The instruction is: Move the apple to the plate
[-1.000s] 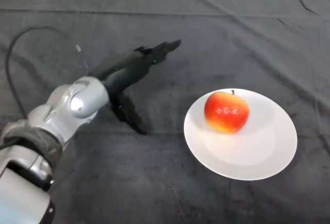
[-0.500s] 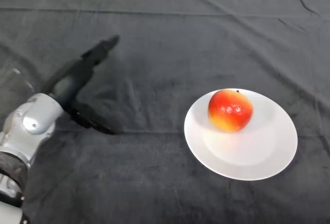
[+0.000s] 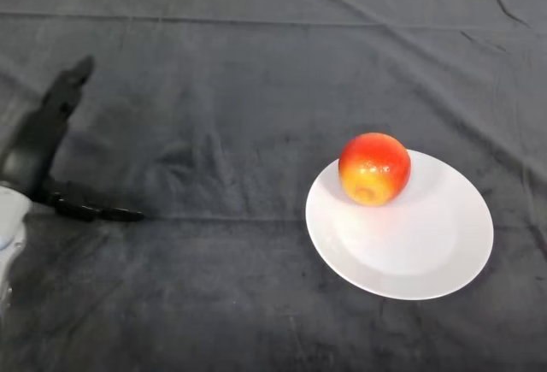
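Fingers of my left hand stretch out straight, pointing up and away from me toward the far side of the bench, and they hold nothing at all. My thumb sticks out separately, low and to the right, lying close over the dark cloth that covers the bench. My hand sits at the far left edge of the head view, with only a sliver of my silver-grey arm showing below it at the lower left corner. Well apart from my hand, over on the right half of the bench, lies the white plate, round and flat on the cloth. On it rests the apple, red over most of its skin with a yellow-orange patch on the side turned toward me. It sits on the plate's upper left part, near the rim rather than in the middle, and the rest of the plate shows bare white to the right and below it. Between my hand and the plate runs a wide stretch of cloth, creased here and there, with a long fold crossing it near the far edge.
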You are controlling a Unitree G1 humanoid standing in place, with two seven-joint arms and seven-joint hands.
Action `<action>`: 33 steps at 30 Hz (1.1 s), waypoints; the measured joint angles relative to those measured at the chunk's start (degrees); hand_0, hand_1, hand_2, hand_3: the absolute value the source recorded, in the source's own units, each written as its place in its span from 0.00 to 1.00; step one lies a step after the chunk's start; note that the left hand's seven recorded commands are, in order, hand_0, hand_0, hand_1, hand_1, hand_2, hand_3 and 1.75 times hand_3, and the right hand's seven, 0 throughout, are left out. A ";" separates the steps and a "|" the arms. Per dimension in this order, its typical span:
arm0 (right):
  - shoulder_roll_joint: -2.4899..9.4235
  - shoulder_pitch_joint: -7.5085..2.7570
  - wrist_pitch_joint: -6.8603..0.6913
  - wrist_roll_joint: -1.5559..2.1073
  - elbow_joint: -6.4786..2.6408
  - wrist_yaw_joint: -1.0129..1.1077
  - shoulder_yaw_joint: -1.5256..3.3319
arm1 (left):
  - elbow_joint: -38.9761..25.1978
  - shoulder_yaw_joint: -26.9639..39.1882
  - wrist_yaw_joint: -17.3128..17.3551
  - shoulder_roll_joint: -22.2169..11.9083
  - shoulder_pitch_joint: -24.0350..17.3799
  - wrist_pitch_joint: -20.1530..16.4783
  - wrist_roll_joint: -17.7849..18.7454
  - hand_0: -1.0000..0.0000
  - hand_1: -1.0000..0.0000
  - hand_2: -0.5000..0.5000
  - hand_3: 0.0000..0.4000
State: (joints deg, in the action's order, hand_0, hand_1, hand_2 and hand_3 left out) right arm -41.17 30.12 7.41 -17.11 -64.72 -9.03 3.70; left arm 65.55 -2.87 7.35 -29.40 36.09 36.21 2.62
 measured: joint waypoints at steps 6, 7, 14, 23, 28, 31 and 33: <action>0.02 -0.03 -0.01 0.01 -0.02 0.00 0.00 | 0.01 5.10 1.25 -1.06 -1.63 -0.35 4.62 1.00 1.00 0.50 0.00; 0.02 -0.04 -0.01 0.00 -0.02 0.00 0.00 | 0.01 5.89 1.39 -1.09 -1.81 -0.47 5.33 1.00 1.00 0.50 0.00; 0.06 -0.07 -0.01 0.02 -0.03 0.00 -0.01 | 0.01 10.77 2.38 -1.41 -3.00 -1.59 9.06 1.00 1.00 0.50 0.00; 0.09 -0.09 -0.02 0.00 -0.04 0.00 0.01 | 0.02 16.27 2.57 -2.62 -5.98 -3.05 13.41 1.00 1.00 0.50 0.00; 0.10 -0.13 -0.02 0.01 -0.06 0.00 0.01 | 0.02 18.04 2.95 -3.27 -6.16 -3.82 15.13 1.00 1.00 0.50 0.00; 0.12 -0.13 -0.02 0.01 -0.06 0.00 0.01 | 0.02 19.98 3.03 -3.34 -6.18 -4.48 16.24 1.00 1.00 0.50 0.00; 0.12 -0.13 -0.02 0.00 -0.08 0.00 0.02 | 0.02 20.76 3.03 -3.39 -6.28 -4.77 16.83 1.00 1.00 0.50 0.00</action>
State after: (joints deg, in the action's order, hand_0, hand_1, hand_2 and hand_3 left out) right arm -41.05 29.99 7.39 -17.11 -64.80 -9.03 3.72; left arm 65.57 17.89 10.38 -32.79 29.81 31.44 19.45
